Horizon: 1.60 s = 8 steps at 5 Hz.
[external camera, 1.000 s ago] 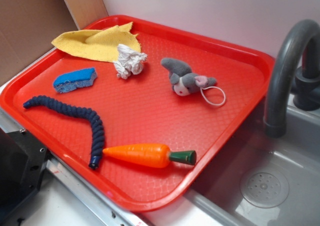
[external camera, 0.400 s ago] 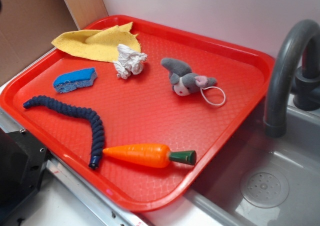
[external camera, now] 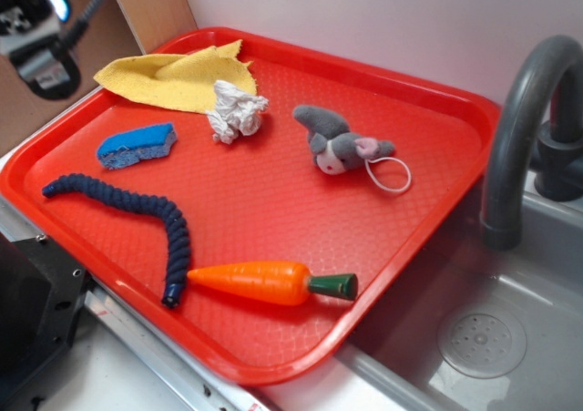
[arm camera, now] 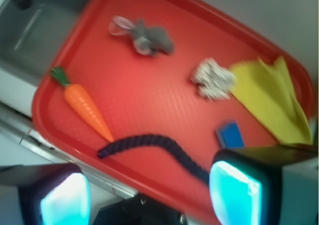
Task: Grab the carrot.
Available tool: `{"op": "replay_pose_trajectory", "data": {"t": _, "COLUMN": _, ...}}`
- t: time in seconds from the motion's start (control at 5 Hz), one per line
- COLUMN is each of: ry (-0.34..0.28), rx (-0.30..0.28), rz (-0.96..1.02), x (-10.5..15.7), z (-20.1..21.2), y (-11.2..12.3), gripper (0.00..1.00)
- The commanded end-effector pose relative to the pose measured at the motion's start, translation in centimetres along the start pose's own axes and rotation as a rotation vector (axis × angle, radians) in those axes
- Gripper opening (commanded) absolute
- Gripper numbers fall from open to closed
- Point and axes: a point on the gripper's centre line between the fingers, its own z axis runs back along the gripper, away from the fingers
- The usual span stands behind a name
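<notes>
gripper: cut off by the exterior view's edge at 10 o'clock; too blurred to tell how the jaws stood
fingers: cut off by the wrist view's bottom edge, out of focus
rope: far end hidden behind the finger at 5 o'clock
sponge: partly hidden by the same finger
cloth: blurred, lower corner hidden
tap: cut off at 3 o'clock

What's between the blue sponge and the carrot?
The dark blue rope curls between the sponge and the carrot on the red tray, seen in the exterior view.
</notes>
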Motion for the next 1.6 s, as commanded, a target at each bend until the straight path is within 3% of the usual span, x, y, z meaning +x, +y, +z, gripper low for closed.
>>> {"op": "replay_pose_trajectory", "data": {"t": 0.0, "ry": 0.012, "rx": -0.046, "rz": -0.186, "x": 2.3, "z": -3.6, "y": -3.8, "gripper": 1.00}}
{"op": "replay_pose_trajectory", "data": {"t": 0.2, "ry": 0.037, "rx": -0.076, "rz": -0.215, "x": 2.9, "z": -5.8, "y": -4.6, "gripper": 1.00}}
{"op": "replay_pose_trajectory", "data": {"t": 0.4, "ry": 0.107, "rx": -0.085, "rz": -0.277, "x": 3.8, "z": -8.8, "y": -5.4, "gripper": 1.00}}
{"op": "replay_pose_trajectory", "data": {"t": 0.6, "ry": 0.130, "rx": -0.139, "rz": -0.337, "x": 4.1, "z": -11.0, "y": -6.4, "gripper": 1.00}}
{"op": "replay_pose_trajectory", "data": {"t": 1.0, "ry": 0.198, "rx": -0.115, "rz": -0.415, "x": 4.1, "z": -14.3, "y": -7.4, "gripper": 1.00}}
{"op": "replay_pose_trajectory", "data": {"t": 1.2, "ry": 0.278, "rx": -0.033, "rz": -0.439, "x": 4.4, "z": -16.3, "y": -8.1, "gripper": 1.00}}
{"op": "replay_pose_trajectory", "data": {"t": 1.4, "ry": 0.304, "rx": -0.028, "rz": -0.440, "x": 4.3, "z": -17.3, "y": -8.2, "gripper": 1.00}}
